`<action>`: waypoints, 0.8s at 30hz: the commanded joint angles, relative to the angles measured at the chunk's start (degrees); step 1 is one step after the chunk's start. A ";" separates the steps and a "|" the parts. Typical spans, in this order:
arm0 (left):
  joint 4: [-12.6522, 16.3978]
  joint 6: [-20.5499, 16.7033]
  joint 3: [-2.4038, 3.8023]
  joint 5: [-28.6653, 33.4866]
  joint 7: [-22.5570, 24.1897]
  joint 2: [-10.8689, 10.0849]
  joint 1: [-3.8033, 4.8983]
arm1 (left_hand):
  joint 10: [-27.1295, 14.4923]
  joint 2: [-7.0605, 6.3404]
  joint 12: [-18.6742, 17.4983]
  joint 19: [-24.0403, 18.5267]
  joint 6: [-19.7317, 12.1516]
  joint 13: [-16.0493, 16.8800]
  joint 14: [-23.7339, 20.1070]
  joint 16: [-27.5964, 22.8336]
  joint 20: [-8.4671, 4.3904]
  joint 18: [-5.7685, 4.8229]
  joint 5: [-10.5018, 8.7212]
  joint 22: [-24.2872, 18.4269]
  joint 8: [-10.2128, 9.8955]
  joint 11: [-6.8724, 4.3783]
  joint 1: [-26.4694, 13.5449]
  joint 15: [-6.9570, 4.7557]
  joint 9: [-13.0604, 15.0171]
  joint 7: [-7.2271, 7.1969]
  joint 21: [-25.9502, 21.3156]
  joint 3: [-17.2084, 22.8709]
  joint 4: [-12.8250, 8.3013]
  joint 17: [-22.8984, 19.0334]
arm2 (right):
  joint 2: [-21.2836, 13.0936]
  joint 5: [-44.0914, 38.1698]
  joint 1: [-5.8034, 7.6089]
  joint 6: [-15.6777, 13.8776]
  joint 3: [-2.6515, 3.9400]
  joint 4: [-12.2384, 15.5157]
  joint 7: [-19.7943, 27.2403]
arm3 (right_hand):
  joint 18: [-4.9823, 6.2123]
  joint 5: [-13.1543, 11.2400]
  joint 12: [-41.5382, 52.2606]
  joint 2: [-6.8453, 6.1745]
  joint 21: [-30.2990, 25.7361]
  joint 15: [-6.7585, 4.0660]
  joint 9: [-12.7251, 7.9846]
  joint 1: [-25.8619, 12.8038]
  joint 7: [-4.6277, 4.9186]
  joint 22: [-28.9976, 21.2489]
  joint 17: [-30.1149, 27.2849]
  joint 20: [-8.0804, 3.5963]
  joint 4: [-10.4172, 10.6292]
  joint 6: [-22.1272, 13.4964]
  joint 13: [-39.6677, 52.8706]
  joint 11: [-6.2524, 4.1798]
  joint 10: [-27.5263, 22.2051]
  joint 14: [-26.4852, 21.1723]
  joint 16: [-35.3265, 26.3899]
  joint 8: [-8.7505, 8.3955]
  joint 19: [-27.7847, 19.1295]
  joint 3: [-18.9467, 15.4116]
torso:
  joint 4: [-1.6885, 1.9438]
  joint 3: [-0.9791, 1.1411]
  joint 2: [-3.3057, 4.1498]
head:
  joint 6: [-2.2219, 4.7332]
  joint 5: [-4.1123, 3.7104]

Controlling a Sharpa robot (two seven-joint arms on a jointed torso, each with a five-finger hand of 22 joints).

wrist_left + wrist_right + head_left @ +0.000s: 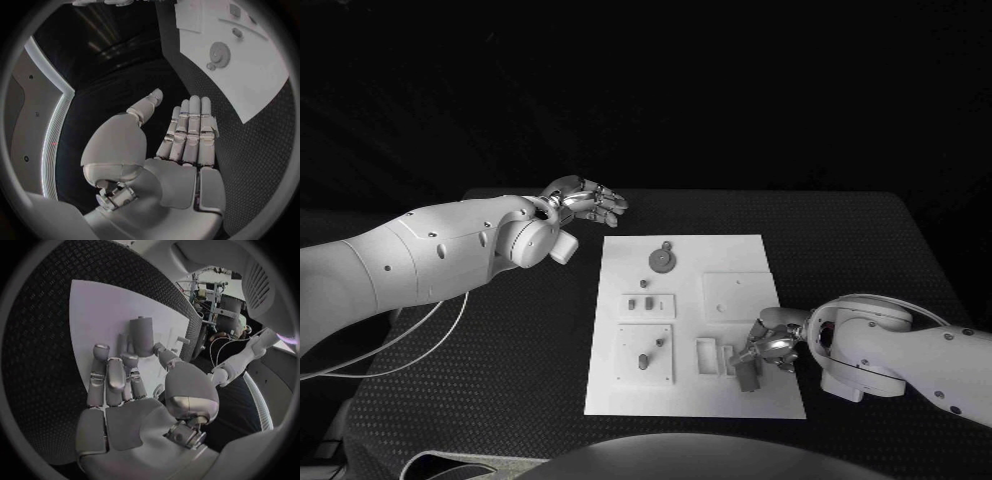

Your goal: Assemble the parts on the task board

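The right hand [773, 345] is gripping a smooth grey cylindrical part [142, 335] at the flat white task board's [750, 258] five o'clock corner — the left hand [586, 201], released, is hovering at ten o'clock over the textured black table [516, 340].
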 commanded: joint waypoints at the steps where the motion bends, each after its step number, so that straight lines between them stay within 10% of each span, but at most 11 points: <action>1: 0.14 0.54 0.03 -0.06 0.49 0.08 0.05 | 0.01 -0.06 0.39 -0.16 -0.16 0.10 0.19 -0.24 0.21 0.17 -0.04 -0.07 0.23 -0.16 -0.70 0.26 -0.06 -0.19 0.35 -0.21 0.20 0.06 | -0.41 -0.79 -0.09 -1.25 -0.03 0.52 1.05 | 0.26 0.28 0.35 3.34 0.36 -0.15 0.51 2.36 0.84 1.00 -0.08 -0.06 -8.75 1.82 -0.04 -0.05 0.47 0.44 0.28 0.34 0.43 9.17 | 0.01 -0.03 -0.01 | -0.04 -0.04; 24: 0.11 0.82 0.03 -0.06 0.07 0.29 0.06 | -0.07 -0.11 0.39 -0.19 -0.20 0.09 0.16 -0.29 0.22 0.16 -0.05 -0.09 0.24 -0.13 -0.79 0.27 -0.09 -0.17 0.34 -0.25 0.28 0.08 | 0.00 10.89 3.43 -4.13 0.54 1.76 1.87 | 0.26 0.27 0.49 3.30 0.58 -0.31 0.67 1.66 0.60 0.98 -0.21 -0.15 -8.83 2.61 0.03 -0.29 0.94 0.79 0.56 0.45 0.79 9.99 | 0.08 -0.13 -0.01 | 0.40 -0.31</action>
